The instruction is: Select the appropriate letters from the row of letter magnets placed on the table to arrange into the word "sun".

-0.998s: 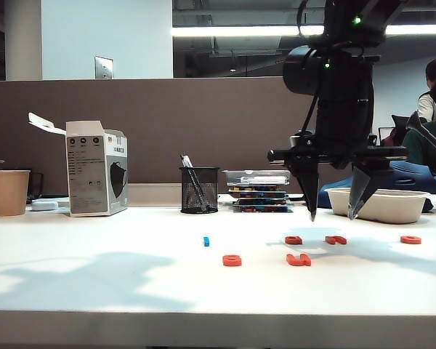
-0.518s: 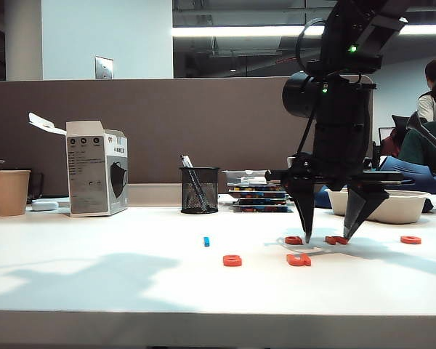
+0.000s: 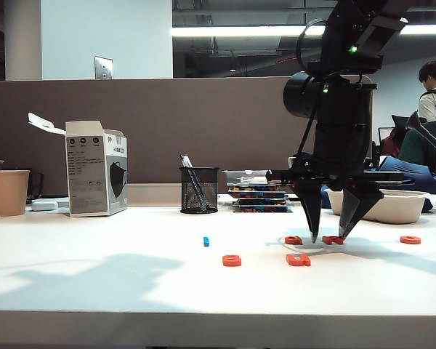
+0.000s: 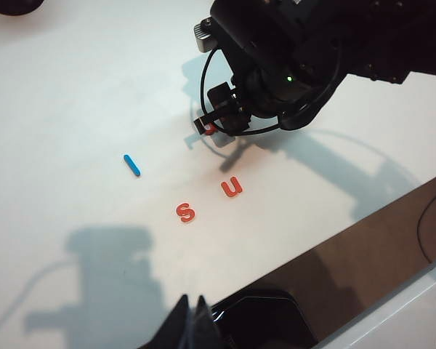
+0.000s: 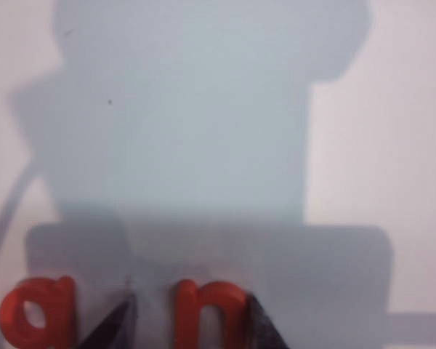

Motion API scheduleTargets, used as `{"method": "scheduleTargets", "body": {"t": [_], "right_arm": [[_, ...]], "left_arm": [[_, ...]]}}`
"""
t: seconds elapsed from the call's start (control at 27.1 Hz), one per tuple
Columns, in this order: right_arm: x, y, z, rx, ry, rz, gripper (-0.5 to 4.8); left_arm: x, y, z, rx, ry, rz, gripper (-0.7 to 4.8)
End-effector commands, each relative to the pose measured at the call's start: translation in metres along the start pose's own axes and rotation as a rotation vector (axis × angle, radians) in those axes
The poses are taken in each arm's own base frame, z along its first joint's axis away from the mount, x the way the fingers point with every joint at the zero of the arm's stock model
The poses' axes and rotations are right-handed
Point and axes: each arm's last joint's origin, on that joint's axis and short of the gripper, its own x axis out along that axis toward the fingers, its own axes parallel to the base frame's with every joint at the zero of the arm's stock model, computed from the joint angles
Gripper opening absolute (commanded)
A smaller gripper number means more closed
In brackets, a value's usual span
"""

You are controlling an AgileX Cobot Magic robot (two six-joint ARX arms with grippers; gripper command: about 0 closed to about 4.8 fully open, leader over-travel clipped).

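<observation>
Letter n (image 5: 203, 314) lies on the table (image 3: 94, 276), right of centre in the exterior view, beside the a (image 5: 36, 313). Right gripper (image 3: 330, 238) straddles it, jaws part-open, fingertips (image 5: 258, 323) at its sides, grip unconfirmed. Left gripper (image 4: 191, 320): tips together, empty, low in its wrist frame

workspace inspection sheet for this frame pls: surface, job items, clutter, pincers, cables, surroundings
Surface: white table, arm shadows on it, nothing spilled.
Job's things: orange s and u lie side by side towards the front edge; n sits between the right pincer's fingertips, an a-like letter beside it; blue piece apart to the left; one more orange letter far right.
Clutter: paper cup, mask box, mesh pen cup, stacked trays, white bowl, all at the back.
Pincers: right pincer down at the table, straddling the n, jaws not yet shut. Left pincer tips together, off to the side above the table.
Cables: black cable looped on the right arm.
Surroundings: grey-brown partition; person seated behind.
</observation>
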Motion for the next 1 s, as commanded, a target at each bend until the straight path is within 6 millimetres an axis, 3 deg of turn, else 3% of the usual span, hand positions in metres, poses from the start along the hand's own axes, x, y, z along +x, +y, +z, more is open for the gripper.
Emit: {"method": "scheduleTargets", "body": {"t": [0.04, 0.11, 0.33, 0.81, 1.0], "right_arm": [[0.003, -0.001, -0.003, -0.002, 0.030, -0.009, 1.96], [0.003, -0.001, -0.003, -0.002, 0.030, -0.009, 1.36], [0.003, -0.001, -0.003, -0.002, 0.029, -0.014, 1.04], [0.002, -0.003, -0.003, -0.004, 0.023, -0.062, 1.04], [-0.011, -0.003, -0.005, -0.002, 0.023, -0.037, 1.04]], "left_arm": [[-0.002, 0.000, 0.000, 0.003, -0.007, -0.007, -0.05], [-0.002, 0.000, 0.000, 0.003, -0.006, -0.007, -0.05], [-0.003, 0.000, 0.000, 0.003, -0.007, -0.008, -0.05], [-0.002, 0.000, 0.000, 0.003, -0.007, -0.007, -0.05], [-0.002, 0.000, 0.000, 0.003, -0.007, -0.007, -0.05]]}}
